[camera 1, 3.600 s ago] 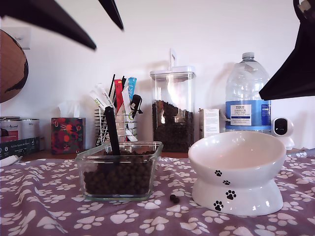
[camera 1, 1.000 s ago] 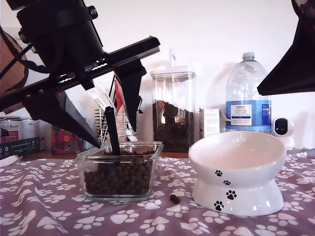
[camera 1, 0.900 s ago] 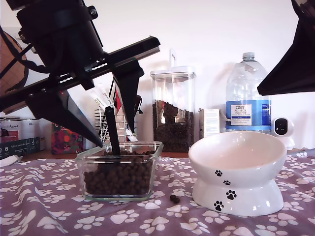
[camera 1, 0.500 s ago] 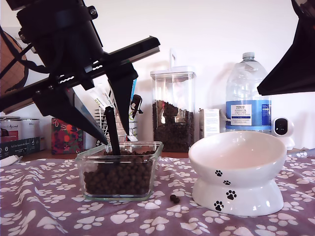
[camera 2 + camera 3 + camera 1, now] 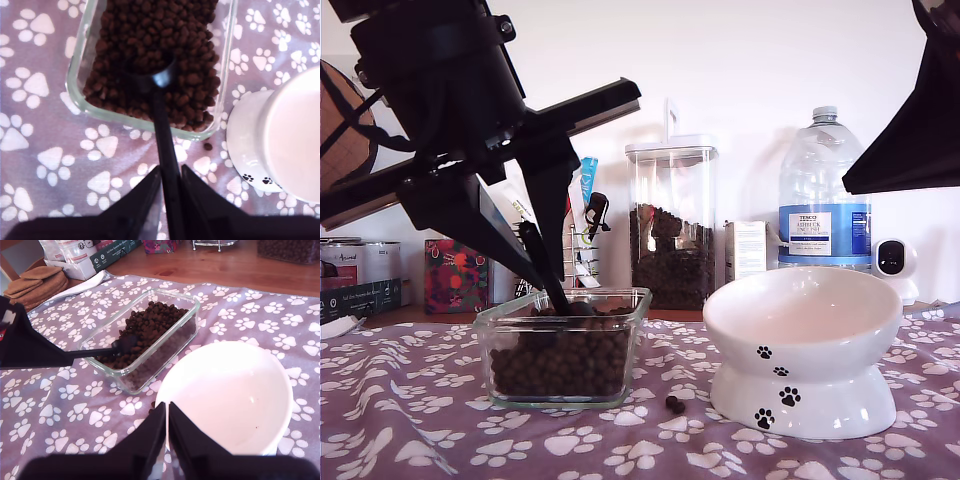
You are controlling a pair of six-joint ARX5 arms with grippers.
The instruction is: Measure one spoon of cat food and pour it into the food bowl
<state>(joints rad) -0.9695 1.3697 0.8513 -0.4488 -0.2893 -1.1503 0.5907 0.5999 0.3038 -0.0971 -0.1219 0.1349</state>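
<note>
My first tool (image 5: 170,182) clamps spoon (image 5: 161,120) handle, cup in kibble (image 5: 155,45). Second tool (image 5: 167,420) shut, empty, above bowl (image 5: 227,395). Paw-print cloth (image 5: 420,420) on wood counter (image 5: 240,267); white wall (image 5: 770,60) behind.

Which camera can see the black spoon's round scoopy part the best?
The first wrist view: it looks straight down on the spoon, its cup sunk in the cat food, handle in my first gripper. The exterior view shows mostly the handle; the second wrist view shows it small, from the side.

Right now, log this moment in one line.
first end effector: shut on spoon | cup in cat food | food bowl: empty | second end effector: shut
</note>
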